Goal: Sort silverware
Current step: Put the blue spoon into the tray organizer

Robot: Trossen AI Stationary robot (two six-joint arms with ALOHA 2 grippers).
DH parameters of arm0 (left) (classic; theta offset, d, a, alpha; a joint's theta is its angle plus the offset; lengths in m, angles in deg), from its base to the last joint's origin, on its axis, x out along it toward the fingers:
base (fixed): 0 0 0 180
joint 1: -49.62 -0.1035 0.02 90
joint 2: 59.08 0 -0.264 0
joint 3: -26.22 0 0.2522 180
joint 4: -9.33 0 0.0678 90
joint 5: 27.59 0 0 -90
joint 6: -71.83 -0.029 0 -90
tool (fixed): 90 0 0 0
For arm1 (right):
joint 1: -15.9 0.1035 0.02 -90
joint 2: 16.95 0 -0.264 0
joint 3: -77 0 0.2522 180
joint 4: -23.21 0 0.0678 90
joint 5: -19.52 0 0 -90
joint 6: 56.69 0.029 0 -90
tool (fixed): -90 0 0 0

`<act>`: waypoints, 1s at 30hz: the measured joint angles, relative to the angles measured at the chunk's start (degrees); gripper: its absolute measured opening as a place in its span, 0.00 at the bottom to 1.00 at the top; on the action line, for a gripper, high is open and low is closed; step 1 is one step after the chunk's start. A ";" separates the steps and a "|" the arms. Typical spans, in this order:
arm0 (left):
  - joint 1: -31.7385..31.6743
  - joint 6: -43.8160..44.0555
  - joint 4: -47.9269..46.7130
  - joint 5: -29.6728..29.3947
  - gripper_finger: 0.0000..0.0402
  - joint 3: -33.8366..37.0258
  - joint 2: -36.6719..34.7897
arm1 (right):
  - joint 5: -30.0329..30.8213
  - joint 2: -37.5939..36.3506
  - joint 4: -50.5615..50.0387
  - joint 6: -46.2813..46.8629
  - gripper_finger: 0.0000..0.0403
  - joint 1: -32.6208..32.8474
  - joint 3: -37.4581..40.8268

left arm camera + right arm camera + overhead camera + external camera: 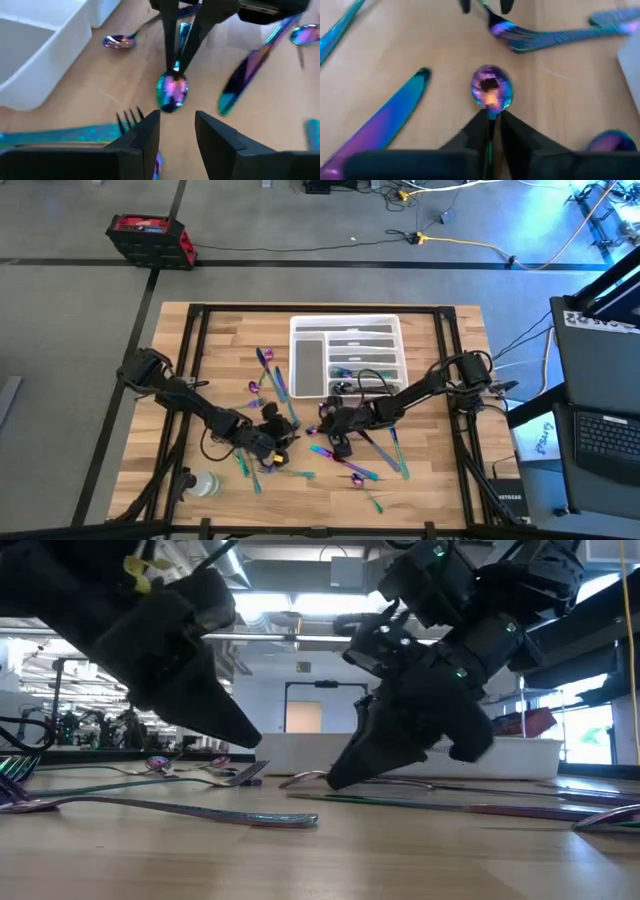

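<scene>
Your right gripper [491, 117] has its jaws pinched tight on the neck of a small iridescent purple-and-teal metal spoon [491, 92], low over the wooden counter [440, 470] near its middle, just in front of the white compartmented plastic tray [298, 330]. Gripping at the neck leaves the bowl sticking out clear ahead of the jaws, which should make it easy to lay the spoon into a slot. Your left gripper [176, 131] sits close by, facing that same spoon with its jaws partly open and nothing between them, so it looks ready rather than engaged. The rest of the rainbow-metal forks, knives and spoons [385, 442] lie scattered flat on the counter around both arms, and a few pieces already rest in the tray's compartments. I'd judge the sorting well short of done.
</scene>
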 joint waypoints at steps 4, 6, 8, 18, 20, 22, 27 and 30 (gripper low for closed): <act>-0.95 -4.38 -0.21 -0.26 0.27 0.00 0.00 | -2.24 -1.52 -0.01 5.59 0.03 -2.16 -0.53; -1.24 -6.99 -0.21 -1.00 0.27 -0.02 0.00 | -4.21 -3.17 -1.08 8.09 0.02 -3.40 -0.57; -1.46 -10.38 -0.45 -1.79 0.27 -0.02 0.00 | -8.63 -4.73 -3.08 10.30 0.01 -4.80 -0.59; -1.04 -24.49 5.26 -8.10 0.27 -0.04 0.00 | -26.35 -8.92 -5.97 20.20 0.00 -7.08 -0.61; -1.02 -30.58 8.23 -8.11 0.27 -0.05 0.00 | -27.76 -8.94 -5.55 20.91 0.00 -7.08 -0.61; -1.17 -36.20 9.77 -8.15 0.27 -0.07 0.00 | -28.29 -8.94 -5.71 20.91 0.00 -7.05 -0.61; -1.50 -44.37 11.56 -7.61 0.27 -0.07 0.00 | -28.48 -8.94 -5.21 20.95 0.00 -7.01 -0.61; -1.50 -46.58 11.28 -7.59 0.27 -0.07 0.00 | -28.40 -8.94 -5.29 20.90 0.00 -7.05 -0.61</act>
